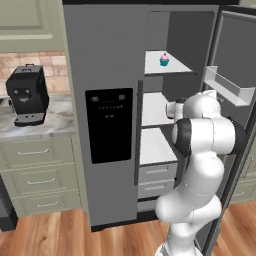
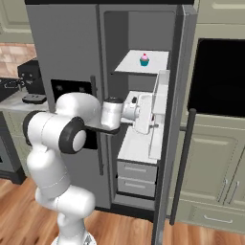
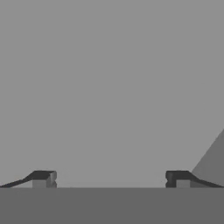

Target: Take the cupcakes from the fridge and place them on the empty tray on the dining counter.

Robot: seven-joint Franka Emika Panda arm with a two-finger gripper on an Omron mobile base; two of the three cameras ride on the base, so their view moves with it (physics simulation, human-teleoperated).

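Observation:
The grey fridge (image 1: pixel 105 60) stands with its right door swung open. A single cupcake (image 1: pixel 164 59) with a teal wrapper and pink frosting sits on the top white shelf (image 2: pixel 129 64), seen also as the cupcake (image 2: pixel 144 59) from the other side. My white hand (image 2: pixel 143 112) is level with the middle shelf, below the cupcake and right beside the open door's inner bin. My gripper (image 3: pixel 111 179) is open, its fingertips (image 3: pixel 43 178) wide apart, facing a plain grey surface with nothing between them. The empty tray and the dining counter are out of view.
The open door (image 2: pixel 173 95) and its white bins (image 1: pixel 227 85) stand close on the right of my hand. A black coffee machine (image 1: pixel 27 95) sits on the marble counter left of the fridge. A black oven panel (image 2: pixel 217 76) is set in the cabinets at right.

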